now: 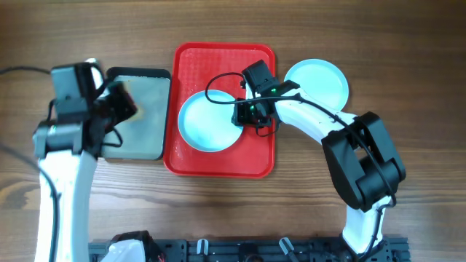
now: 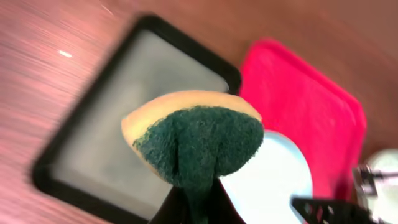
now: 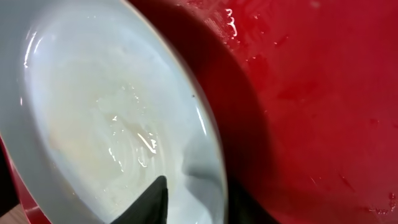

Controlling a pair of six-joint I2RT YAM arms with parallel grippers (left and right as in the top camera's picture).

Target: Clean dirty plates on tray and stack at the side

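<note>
Overhead, we see our right gripper closing on the right rim of the plate on the tray, with the side plate just rightward, nearer this arm. Our left gripper pinches the sponge above the grey tray

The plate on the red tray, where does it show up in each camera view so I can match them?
Overhead: the plate sits mid-picture, on the left part of the red tray.
Left wrist: the plate is at lower right, partly behind the sponge.
Right wrist: the plate fills the left half, close up.
Shared landmark: the red tray borders the plate in all three.
</note>
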